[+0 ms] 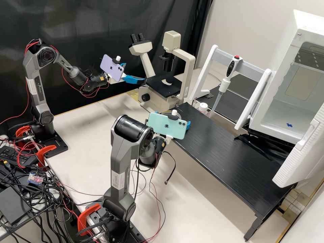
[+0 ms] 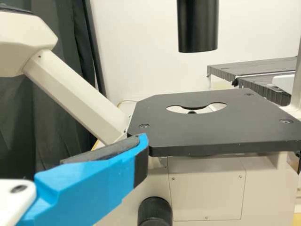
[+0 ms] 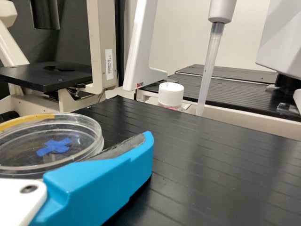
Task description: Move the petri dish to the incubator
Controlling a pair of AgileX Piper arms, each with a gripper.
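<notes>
Right gripper of mine, clasped round the petri dish; one blue finger shows with its dark pad along the dish's side, and the dish lies level, with a blue cross marked on it; all this is near the left end of the black slatted platform, on the near side of the microscope.

My left gripper is farther off, on the far left; its fingers stand apart, and I have it just beside the microscope's black stage, which has a rounded cut-out in its middle.

I carry a phone on each wrist; the purple phone is on my left arm, the mint-green phone on my right.

Over to the right is the incubator, its white door swung open toward the near side; a second blue cross lies on its floor. Between it and the microscope, on the far side of the platform, a white rack holds an upright pipette; a white-capped bottle stands near the pipette's lower end, to its left.
</notes>
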